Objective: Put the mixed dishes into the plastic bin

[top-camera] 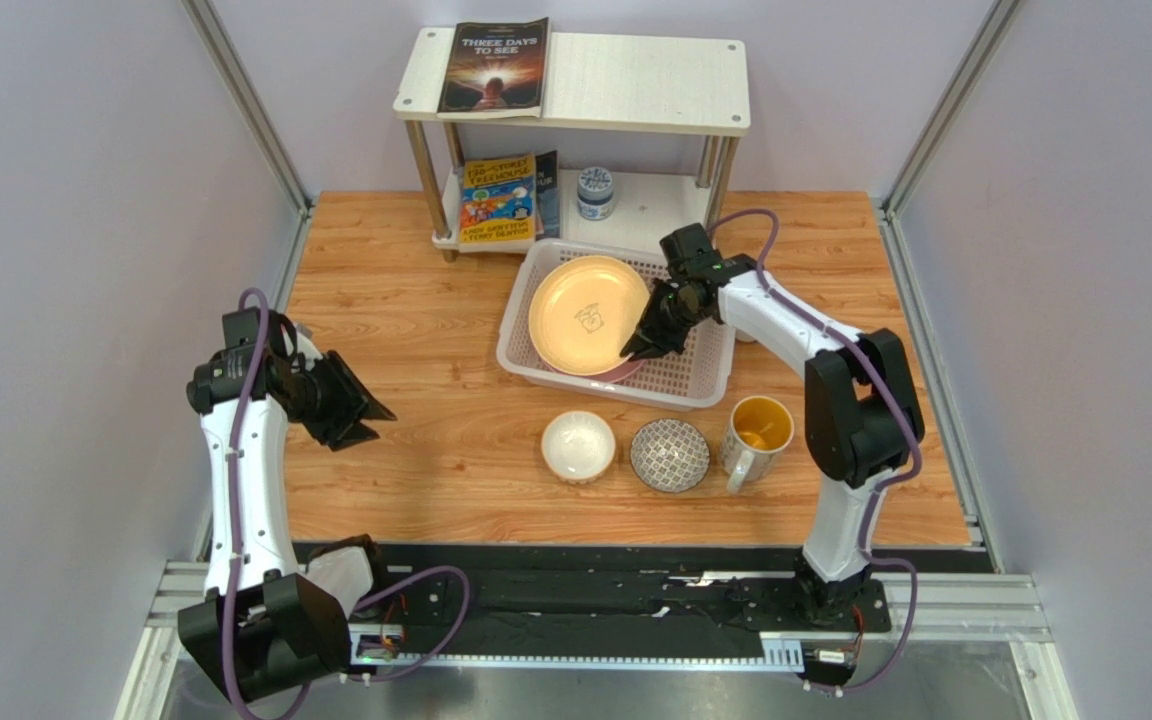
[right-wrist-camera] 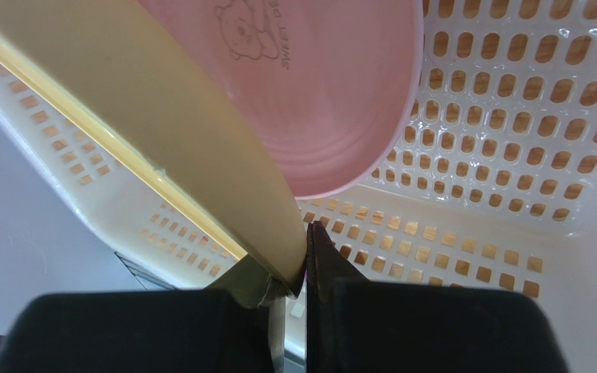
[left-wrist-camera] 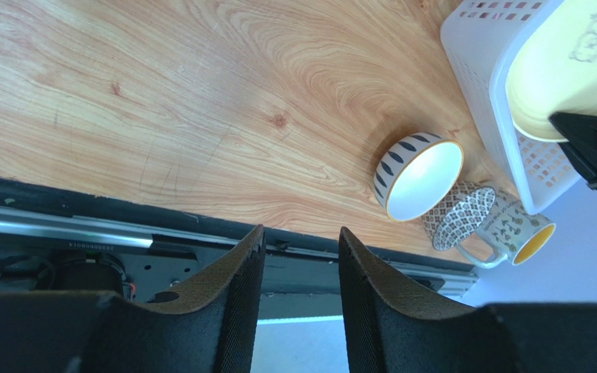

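Note:
My right gripper (top-camera: 654, 338) is shut on the rim of the pale yellow plate (top-camera: 588, 315), holding it tilted over the plastic bin (top-camera: 695, 386). In the right wrist view the gripper (right-wrist-camera: 303, 242) pinches the yellow plate (right-wrist-camera: 161, 116) above the pink plate (right-wrist-camera: 333, 93), which lies in the bin (right-wrist-camera: 512, 116). A white bowl (top-camera: 578, 446), a grey patterned bowl (top-camera: 669, 455) and a yellow-lined mug (top-camera: 755, 435) stand on the table in front of the bin. My left gripper (top-camera: 361, 408) is open and empty at the left, and the left wrist view (left-wrist-camera: 300, 242) shows it open too.
A white two-tier shelf (top-camera: 642, 83) stands at the back with books and a small blue-and-white jar (top-camera: 594, 191). Walls close in both sides. The left wrist view shows the white bowl (left-wrist-camera: 422, 179), grey bowl (left-wrist-camera: 457, 216), mug (left-wrist-camera: 516, 233) and bin (left-wrist-camera: 473, 70).

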Controlling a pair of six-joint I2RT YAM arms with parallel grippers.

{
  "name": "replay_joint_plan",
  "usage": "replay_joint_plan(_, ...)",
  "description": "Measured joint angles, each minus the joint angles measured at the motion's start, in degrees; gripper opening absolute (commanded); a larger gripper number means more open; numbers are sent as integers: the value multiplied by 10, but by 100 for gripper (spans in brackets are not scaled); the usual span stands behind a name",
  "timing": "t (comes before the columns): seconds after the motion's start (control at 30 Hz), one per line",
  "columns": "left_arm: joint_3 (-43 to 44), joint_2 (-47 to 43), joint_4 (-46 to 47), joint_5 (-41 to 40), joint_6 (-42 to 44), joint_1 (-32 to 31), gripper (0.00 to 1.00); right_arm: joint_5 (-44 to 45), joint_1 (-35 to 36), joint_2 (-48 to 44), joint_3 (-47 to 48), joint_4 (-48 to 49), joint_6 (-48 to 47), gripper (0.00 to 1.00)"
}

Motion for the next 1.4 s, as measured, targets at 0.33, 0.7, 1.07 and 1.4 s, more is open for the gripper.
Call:
replay_joint_plan(0.33,-2,-1,3,7,0,0,45,-28,-1,72,45,-38,-10,54)
replay_joint_plan(0.7,-3,-1,5,7,1,0,45,-31,0,31,10,-54,-26,63)
replay_joint_plan(1.07,-14,0,15,11,1,0,45,-33,50,58,174,-66,-41,61)
replay_joint_plan(1.4,-12,0,10,9,5,0,48,-54,106,194,212,-60,-39,61)
